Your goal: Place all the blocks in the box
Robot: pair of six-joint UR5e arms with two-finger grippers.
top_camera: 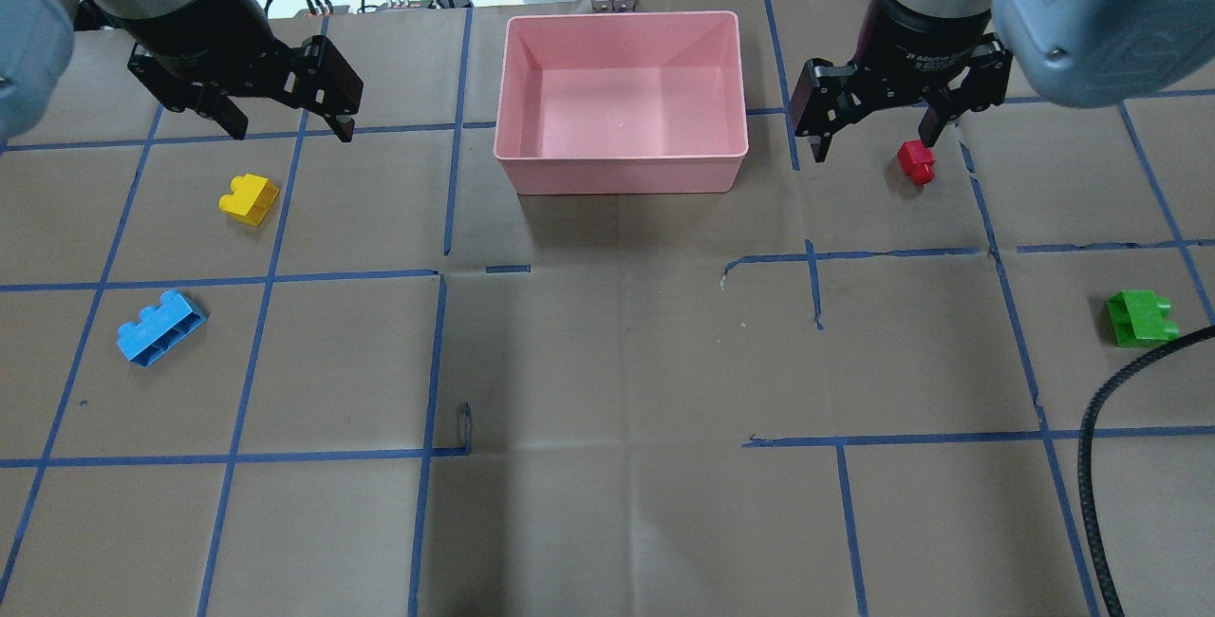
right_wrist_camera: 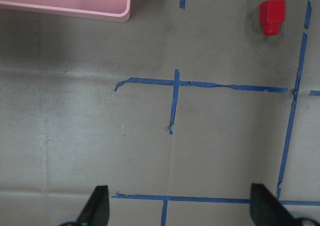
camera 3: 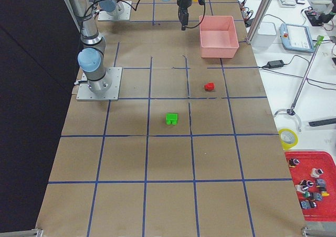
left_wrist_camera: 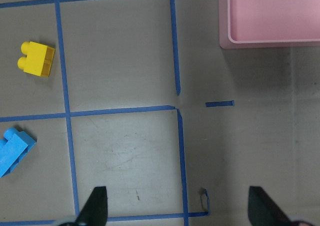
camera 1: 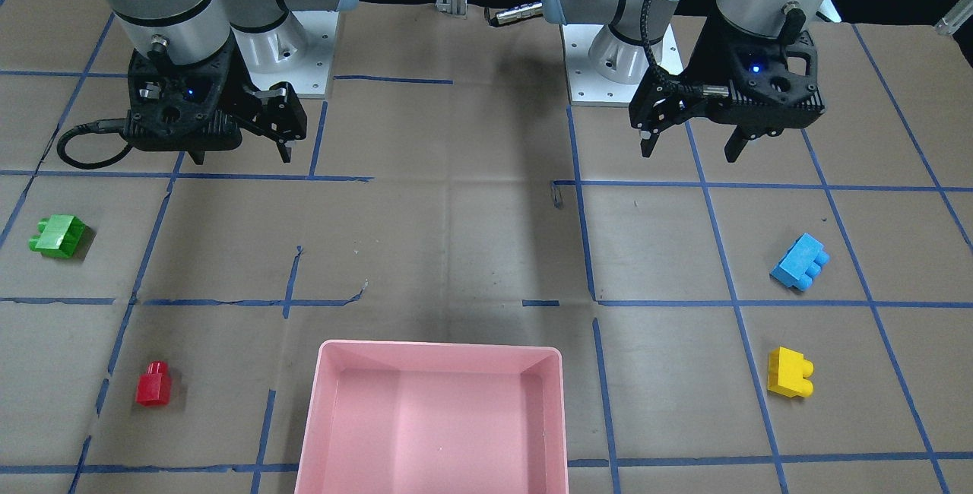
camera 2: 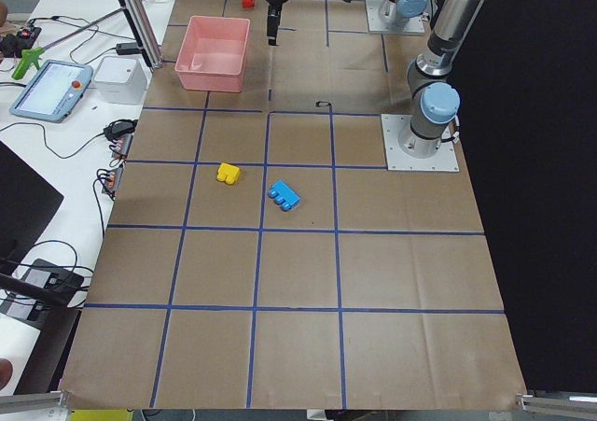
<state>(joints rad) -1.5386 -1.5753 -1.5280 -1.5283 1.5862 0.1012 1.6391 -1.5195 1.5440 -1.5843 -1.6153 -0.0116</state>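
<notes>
The pink box [top_camera: 617, 176] stands at the table's far middle and holds nothing; its rim shows in the front view [camera 1: 441, 346]. On my left side lie the yellow block [top_camera: 249, 198] and the blue block [top_camera: 161, 327]. On my right side lie the red block [top_camera: 917, 161] and the green block [top_camera: 1139, 317]. My left gripper [top_camera: 291, 133] is open and empty, above the table left of the box, beyond the yellow block. My right gripper [top_camera: 871, 147] is open and empty, right of the box, high above the table.
Both arm bases [camera 1: 289, 61] [camera 1: 616, 61] are bolted on at the robot's side. A black cable [top_camera: 1139, 380] hangs near the green block. A bench with a tablet [camera 2: 51, 90], cables and an aluminium post [camera 2: 135, 15] runs along the far edge behind the box.
</notes>
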